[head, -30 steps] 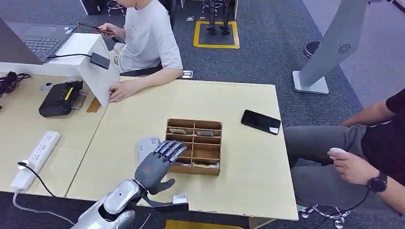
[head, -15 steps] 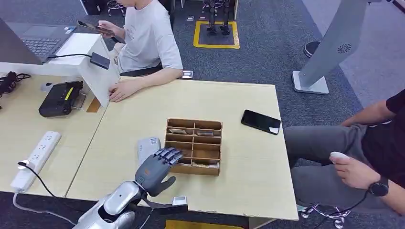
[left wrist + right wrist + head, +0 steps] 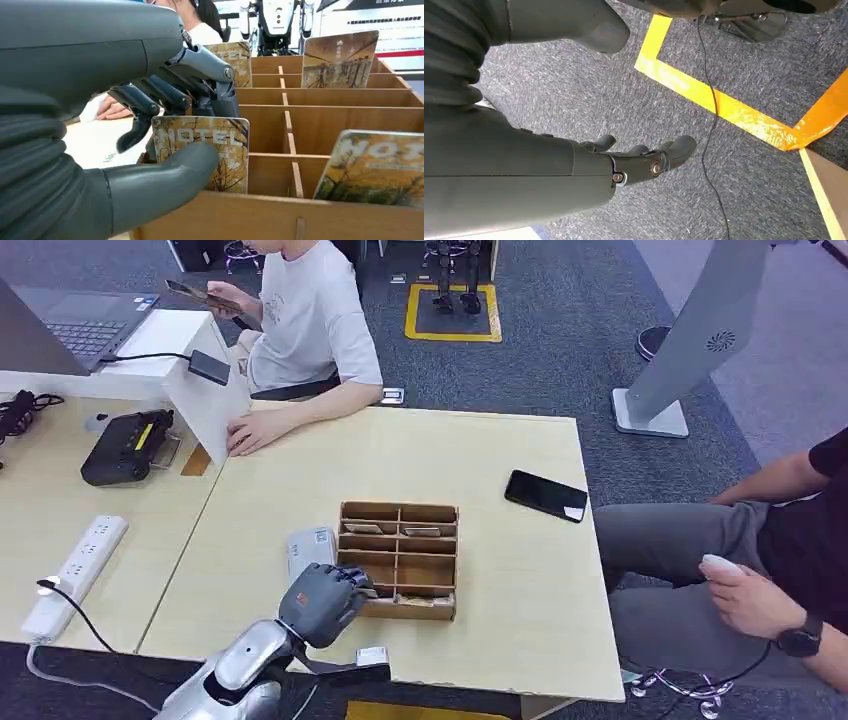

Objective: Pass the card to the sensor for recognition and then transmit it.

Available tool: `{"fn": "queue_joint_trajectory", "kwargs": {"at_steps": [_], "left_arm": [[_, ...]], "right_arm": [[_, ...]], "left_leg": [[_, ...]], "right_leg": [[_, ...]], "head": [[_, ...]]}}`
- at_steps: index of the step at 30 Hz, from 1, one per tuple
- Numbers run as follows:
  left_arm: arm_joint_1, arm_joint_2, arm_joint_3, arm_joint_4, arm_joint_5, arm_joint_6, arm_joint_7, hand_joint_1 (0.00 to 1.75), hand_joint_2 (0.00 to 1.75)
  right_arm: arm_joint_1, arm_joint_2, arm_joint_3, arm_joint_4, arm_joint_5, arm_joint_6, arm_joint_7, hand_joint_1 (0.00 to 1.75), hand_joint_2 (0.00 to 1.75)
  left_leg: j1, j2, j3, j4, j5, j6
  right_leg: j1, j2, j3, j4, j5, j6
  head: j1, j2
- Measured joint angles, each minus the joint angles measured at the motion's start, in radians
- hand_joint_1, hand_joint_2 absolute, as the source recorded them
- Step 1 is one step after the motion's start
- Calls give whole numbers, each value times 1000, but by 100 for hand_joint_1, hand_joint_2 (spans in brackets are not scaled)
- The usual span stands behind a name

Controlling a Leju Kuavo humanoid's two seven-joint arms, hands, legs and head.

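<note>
A wooden divided box [image 3: 412, 609] stands near the table's front edge, with cards upright in several compartments. My left hand [image 3: 320, 600] is at its near-left compartment. In the left wrist view the thumb [image 3: 165, 175] presses the front of a yellow-brown hotel card [image 3: 225, 145] and the dark fingers [image 3: 200, 85] curl behind it, so the hand pinches the card, which still stands inside the box [image 3: 350, 220]. A light grey card sensor [image 3: 308, 546] lies flat just left of the box. My right hand [image 3: 549, 165] hangs over the carpet, holding nothing, fingers loosely apart.
More cards [image 3: 340, 60] [image 3: 380, 170] stand in other compartments. A black phone [image 3: 546, 496] lies at the table's right. A person's hand [image 3: 248, 432] rests at the far left edge; another person [image 3: 760, 590] sits at the right. A power strip [image 3: 75, 575] lies on the left desk.
My left hand's fingers went from spread above the box to curled down around the card in the near-left compartment. The box slid slightly left.
</note>
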Motion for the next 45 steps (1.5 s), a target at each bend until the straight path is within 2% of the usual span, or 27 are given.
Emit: {"fn": "queue_joint_trajectory", "kwargs": {"at_steps": [5, 10, 12, 16, 18, 20, 21, 23, 25, 28, 31, 35, 36, 38, 39, 42, 45], "left_arm": [[4, -4, 11, 3, 61, -11, -37, 175, 175], [3, 6, 31, -37, 250, -85, -132, 175, 175], [-12, 37, 37, -105, 328, -126, -183, 175, 175], [-75, 102, 61, -250, 427, -219, -205, 175, 175], [-108, 145, 78, -329, 420, -194, -211, 175, 175], [-155, 188, 111, -404, 429, -185, -192, 175, 175], [-173, 203, 129, -431, 434, -187, -186, 162, 175], [-189, 225, 150, -470, 438, -189, -185, 150, 175], [-191, 243, 164, -502, 440, -179, -185, 164, 175], [-191, 272, 196, -536, 432, -158, -170, 166, 175], [-187, 286, 218, -542, 365, -129, -146, 166, 175], [-183, 293, 227, -542, 320, -109, -134, 175, 175], [-182, 293, 228, -542, 256, -82, -100, 175, 175], [-182, 293, 229, -529, -5, 18, 25, 175, 175], [-183, 292, 229, -510, -113, 42, 61, 175, 175], [-191, 288, 228, -441, -208, 60, 140, 175, 175], [-228, 288, 231, -318, -358, 115, 205, 175, 175]], "right_arm": [[0, 0, -2, 0, 0, 3, 0, 0, 175], [-2, 0, -8, 1, 0, 15, -11, 0, 175], [-2, 0, -11, 2, 0, 18, -19, 0, 175], [-2, 0, -15, 5, -1, 20, -31, 0, 175], [-1, 0, -17, 9, -8, 22, -39, 0, 175], [0, 0, -21, 13, -13, 27, -46, 0, 175], [0, 0, -22, 15, -15, 30, -48, 0, 175], [1, 0, -23, 17, -16, 31, -51, 0, 175], [1, 0, -25, 18, -21, 32, -54, 0, 175], [2, 0, -27, 22, -23, 38, -54, 0, 175], [2, 0, -29, 26, -23, 40, -54, 0, 175], [1, 0, -31, 27, -23, 40, -54, 0, 175], [1, 0, -31, 27, -23, 39, -52, 0, 175], [0, 0, -31, 27, -23, 30, -48, 0, 175], [-1, 1, -31, 27, -23, 27, -48, 0, 175], [-4, 1, -31, 24, -20, 18, -44, 0, 175], [-5, 1, -31, 23, -6, 26, -21, 0, 175]], "left_leg": [[0, 0, 0, 0, 0, 0], [0, 0, 0, 0, 0, 0], [0, 0, -1, 0, 0, 0], [0, 0, 0, 0, 1, 0], [1, 0, -1, 0, 1, -1], [1, 0, -1, 0, 1, -1], [1, 0, -1, 0, 1, -1], [1, 0, -1, 0, 1, -1], [1, 0, -1, 0, 1, -1], [0, 1, -1, 0, 1, -1], [1, -1, -1, 0, 1, -1], [0, -1, -1, 0, 1, -1], [0, -1, -1, 0, 1, -1], [0, 0, -1, 0, 1, -1], [0, 0, -1, 0, 1, -1], [0, 0, -1, 0, 1, -1], [0, 0, -1, 0, 1, -1]], "right_leg": [[0, 0, 0, 0, 0, 0], [0, 0, 0, 0, 0, 0], [0, 0, -1, 0, 0, 0], [0, 0, -1, 1, 0, 0], [1, 0, -1, 1, 0, 0], [1, 0, -1, 1, 0, 0], [1, 0, -1, 1, 0, 0], [1, 0, -1, 1, 0, 0], [1, 0, -1, 1, 0, 0], [0, 0, -2, 1, 0, 0], [1, -1, -1, 1, 0, 0], [0, 0, -1, 1, 0, 0], [0, 0, -1, 1, 0, 0], [0, 0, -1, 1, 0, 0], [0, 0, -1, 1, 0, 0], [0, 0, -4, 1, 0, 0], [0, 0, -4, 1, 0, 0]], "head": [[0, 0], [0, 0], [0, 0], [0, 0], [0, 0], [0, 0], [0, 0], [0, 0], [0, 0], [0, 0], [1, 0], [0, 0], [0, 0], [0, 0], [0, 0], [0, 0], [0, 0]]}}
